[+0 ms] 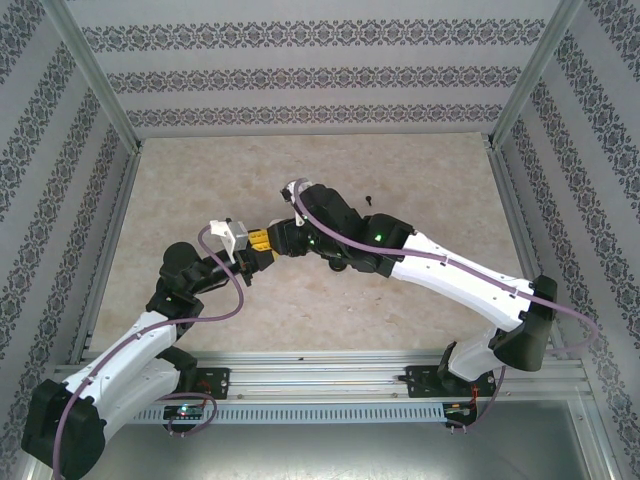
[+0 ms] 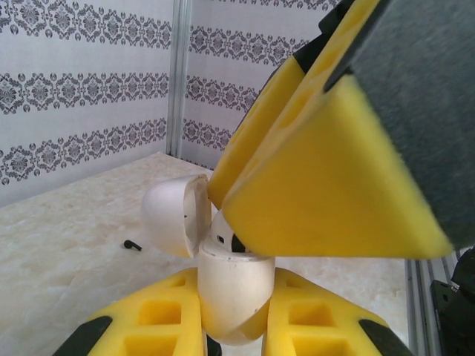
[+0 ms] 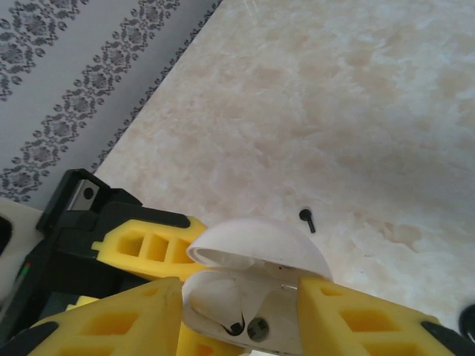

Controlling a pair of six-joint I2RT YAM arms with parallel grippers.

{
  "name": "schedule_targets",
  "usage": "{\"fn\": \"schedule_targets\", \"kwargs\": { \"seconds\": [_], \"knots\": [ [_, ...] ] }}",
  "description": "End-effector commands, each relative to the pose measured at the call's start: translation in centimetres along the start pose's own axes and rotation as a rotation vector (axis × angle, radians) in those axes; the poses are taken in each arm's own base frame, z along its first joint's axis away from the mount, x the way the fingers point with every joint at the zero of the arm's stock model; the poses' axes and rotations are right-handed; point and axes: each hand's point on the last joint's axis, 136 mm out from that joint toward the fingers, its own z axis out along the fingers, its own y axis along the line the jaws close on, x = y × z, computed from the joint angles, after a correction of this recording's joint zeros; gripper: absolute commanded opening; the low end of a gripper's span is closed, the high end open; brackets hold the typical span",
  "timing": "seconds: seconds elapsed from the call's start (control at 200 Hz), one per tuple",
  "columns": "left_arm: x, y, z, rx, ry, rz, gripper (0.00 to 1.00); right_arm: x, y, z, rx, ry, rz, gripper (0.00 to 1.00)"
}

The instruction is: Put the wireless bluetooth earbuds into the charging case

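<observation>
A white charging case (image 2: 234, 285) stands upright between the yellow fingers of my left gripper (image 2: 234, 315), which is shut on it, with the lid (image 2: 172, 216) hinged open. A white earbud (image 2: 221, 231) sits in the case's mouth. In the right wrist view it lies in the left slot (image 3: 215, 300) under the open lid (image 3: 260, 245). My right gripper (image 3: 239, 288) hovers right over the case mouth, jaws apart and holding nothing. The two grippers meet mid-table, left (image 1: 256, 252) and right (image 1: 277, 240). One black earbud (image 3: 307, 219) lies loose on the table.
The marble tabletop (image 1: 420, 170) stretches behind the arms. The black earbud (image 1: 369, 199) lies just beyond the right arm's wrist. Patterned walls and metal posts (image 2: 178, 74) enclose the table on three sides.
</observation>
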Motion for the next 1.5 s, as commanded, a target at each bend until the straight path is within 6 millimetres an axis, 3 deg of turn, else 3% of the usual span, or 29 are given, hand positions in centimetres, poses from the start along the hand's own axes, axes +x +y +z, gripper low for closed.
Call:
{"fn": "schedule_targets", "kwargs": {
  "seconds": [0.0,0.15,0.435,0.53,0.689,0.894,1.299,1.494],
  "knots": [
    [-2.8,-1.0,0.1,0.042,-0.078,0.038,0.00,-1.4,1.5,-2.2,-0.088,-0.016,0.055,0.46],
    [-2.6,-1.1,0.2,0.051,-0.073,0.027,0.00,-2.1,1.9,-3.2,-0.136,-0.027,0.087,0.48],
    [-2.4,-1.4,0.3,0.074,-0.066,0.004,0.00,-2.3,0.1,-4.4,-0.098,-0.042,0.114,0.46],
    [-1.8,-1.6,0.1,0.084,-0.055,-0.009,0.00,-2.3,-1.7,-4.8,-0.051,-0.053,0.139,0.44],
    [-0.3,-1.8,-0.5,0.079,-0.028,-0.042,0.00,-0.8,-6.9,-4.2,0.081,0.012,0.218,0.43],
    [1.8,-1.3,-0.8,0.040,0.037,-0.129,0.00,0.7,-12.7,-1.6,0.171,0.120,0.305,0.43],
    [4.2,-0.2,-0.2,0.008,0.095,-0.185,0.00,2.3,-24.2,6.6,0.367,0.331,0.417,0.40],
    [4.9,0.4,0.7,0.018,0.102,-0.193,0.00,3.6,-28.0,10.8,0.431,0.431,0.422,0.39]
  ]
}}
